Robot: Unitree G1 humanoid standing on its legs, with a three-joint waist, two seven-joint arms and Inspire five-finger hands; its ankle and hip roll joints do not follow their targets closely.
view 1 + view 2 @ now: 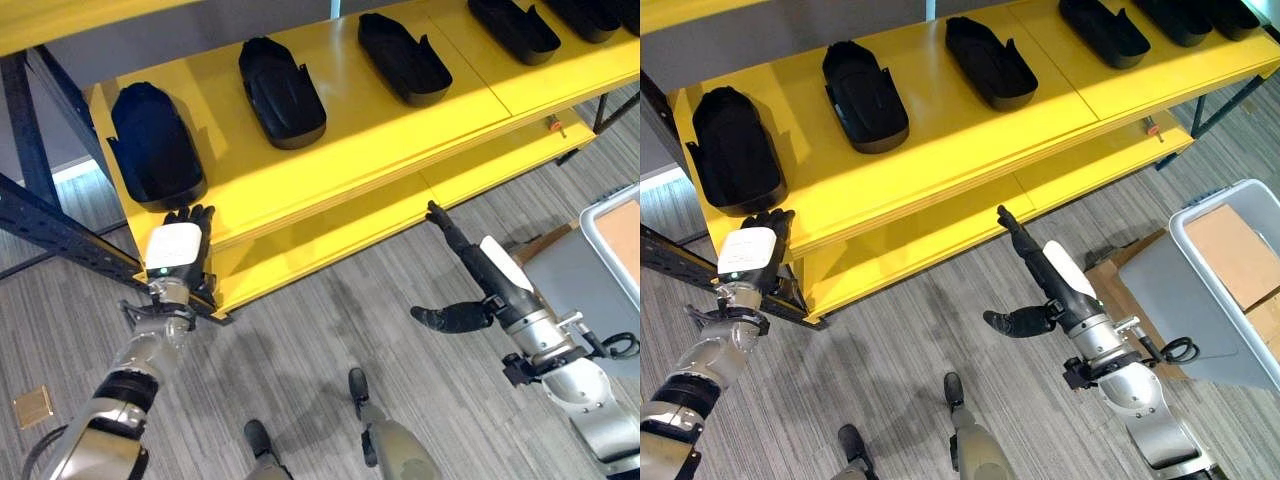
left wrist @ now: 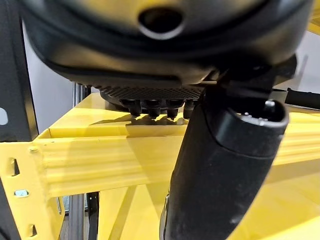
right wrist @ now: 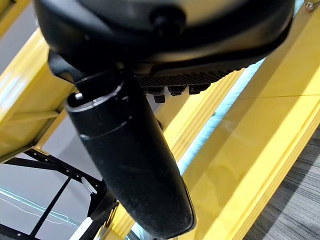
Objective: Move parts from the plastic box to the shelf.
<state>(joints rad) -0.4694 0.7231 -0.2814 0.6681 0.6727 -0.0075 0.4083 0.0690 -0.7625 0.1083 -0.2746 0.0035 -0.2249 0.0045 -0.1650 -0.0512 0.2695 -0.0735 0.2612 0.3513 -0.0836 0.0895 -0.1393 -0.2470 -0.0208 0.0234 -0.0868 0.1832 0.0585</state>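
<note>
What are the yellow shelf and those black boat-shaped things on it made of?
The yellow shelf looks like painted metal: smooth, with a soft sheen and a folded front edge. The black parts look like moulded matte plastic, hollow with thin walls, though rubber can't be ruled out.

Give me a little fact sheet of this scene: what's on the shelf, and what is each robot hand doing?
shelf: yellow, at least three levels
parts: black parts in a row on the middle level
left robot hand: at the shelf's front edge, by the leftmost part, fingers straight, holding nothing
right robot hand: open, empty, pointing at the lower level
box: grey, at the right, with cardboard inside
</note>
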